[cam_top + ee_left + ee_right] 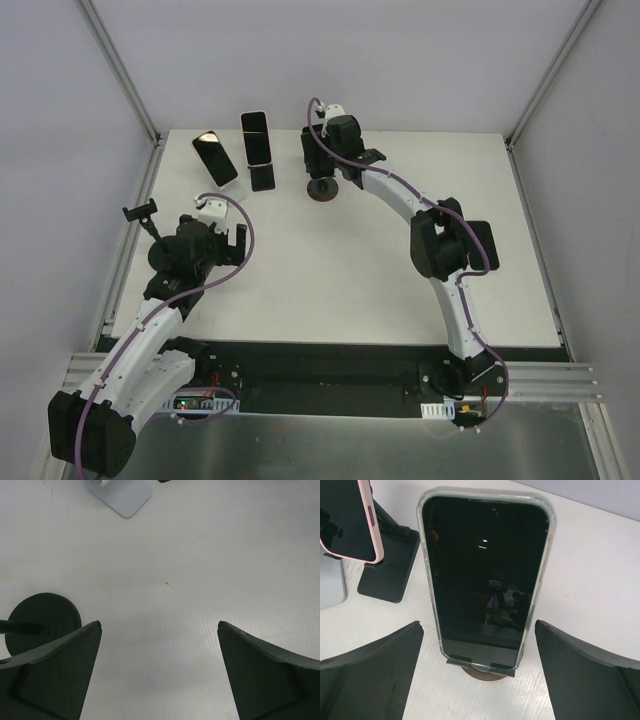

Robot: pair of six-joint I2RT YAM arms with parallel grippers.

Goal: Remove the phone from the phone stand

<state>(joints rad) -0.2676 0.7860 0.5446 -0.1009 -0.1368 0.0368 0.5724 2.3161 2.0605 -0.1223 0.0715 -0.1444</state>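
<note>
Because the phone leans upright on its stand, the right hand faces it spread wide, probably to straddle its edges just ahead; the left hand, also spread, hangs aside.

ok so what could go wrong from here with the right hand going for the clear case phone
1. The clear-cased phone leans on a stand with a small round base. An off-centre squeeze by the open right hand may tip both instead of lifting the phone.
2. The pink-cased phone on its black stand sits close beside it, so the wide-open hand could clip it.
</note>
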